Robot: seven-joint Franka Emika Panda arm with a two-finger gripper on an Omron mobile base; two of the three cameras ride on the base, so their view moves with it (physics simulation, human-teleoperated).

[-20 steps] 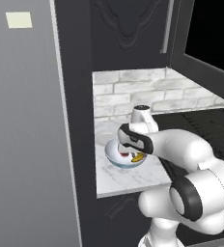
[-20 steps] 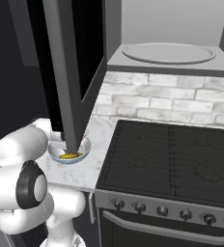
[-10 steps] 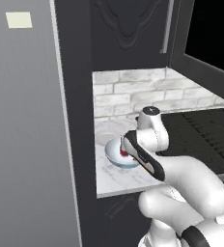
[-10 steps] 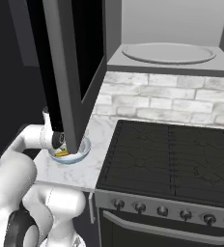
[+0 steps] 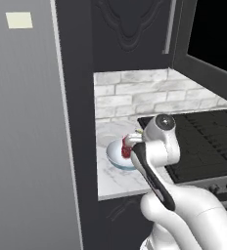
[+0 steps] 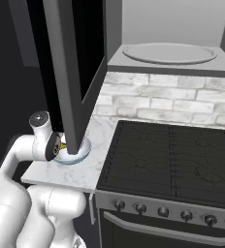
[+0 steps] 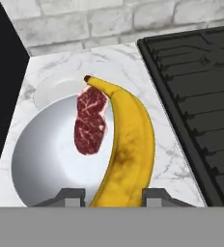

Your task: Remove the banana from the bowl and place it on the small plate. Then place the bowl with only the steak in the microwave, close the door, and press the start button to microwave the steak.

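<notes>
- Microwave (image 6: 172, 43) high in the right base view, cavity open, grey turntable (image 6: 168, 53) lying inside.
- Door (image 6: 68, 72) swung open, hanging toward 9 o'clock of the cavity, its lower end in front of the bowl in that view.
- Black stove (image 6: 177, 155) at 3 o'clock of the marble counter (image 6: 85, 169), touching its edge.
- Bowl (image 7: 46, 149) standing on the counter near the left front corner, seen also in the left base view (image 5: 116, 155); pale blue outside, white inside.
- Small plate (image 7: 53, 87) just behind the bowl at 12 o'clock in the hand view, partly covered by the bowl rim.
- Banana (image 7: 126, 144) held upright over the right part of the bowl, dark tip at 12 o'clock, lower end between the finger tips; cannot tell if still touching the bowl.
- Steak (image 7: 90, 120) at 9 o'clock of the banana, touching it near the top, seen against the bowl's white inside.
- Gripper (image 7: 114, 195) narrow, closed on the lower end of the banana, one dark finger tip on each side; in the left base view the hand (image 5: 135, 144) directly above the bowl.
</notes>
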